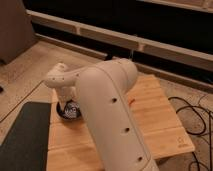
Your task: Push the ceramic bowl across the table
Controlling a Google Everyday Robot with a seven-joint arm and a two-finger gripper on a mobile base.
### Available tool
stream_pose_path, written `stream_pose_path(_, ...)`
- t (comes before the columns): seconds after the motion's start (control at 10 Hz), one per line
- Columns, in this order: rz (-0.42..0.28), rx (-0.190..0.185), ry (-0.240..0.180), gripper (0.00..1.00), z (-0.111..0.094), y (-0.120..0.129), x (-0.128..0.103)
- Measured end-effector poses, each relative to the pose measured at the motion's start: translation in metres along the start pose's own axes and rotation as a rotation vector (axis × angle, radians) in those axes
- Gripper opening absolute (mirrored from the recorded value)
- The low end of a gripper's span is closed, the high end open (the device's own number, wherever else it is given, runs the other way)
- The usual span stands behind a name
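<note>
Cream-white arm (107, 120), thick rounded glossy links, small dark holes (114, 100) along one side, jaws under the wrist (61, 80) at left

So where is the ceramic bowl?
In the camera view, the ceramic bowl sits near the table's left edge, by the dark mat; the gripper is over it.
</note>
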Motion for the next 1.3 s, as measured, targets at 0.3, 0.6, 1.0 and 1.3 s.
stream_pose_path(0.3, -0.073, -0.087, 0.039, 0.65, 0.034, 0.037, -0.026)
stream_pose_path(0.6, -0.175, -0.135, -0.057, 0.65, 0.033, 0.072, -0.08)
stream_pose_path(1.0, -0.245, -0.254, -0.182, 0.65, 0.022, 0.114, -0.129)
stream_pose_path(1.3, -0.271, -0.321, -0.242, 0.65, 0.013, 0.129, -0.145)
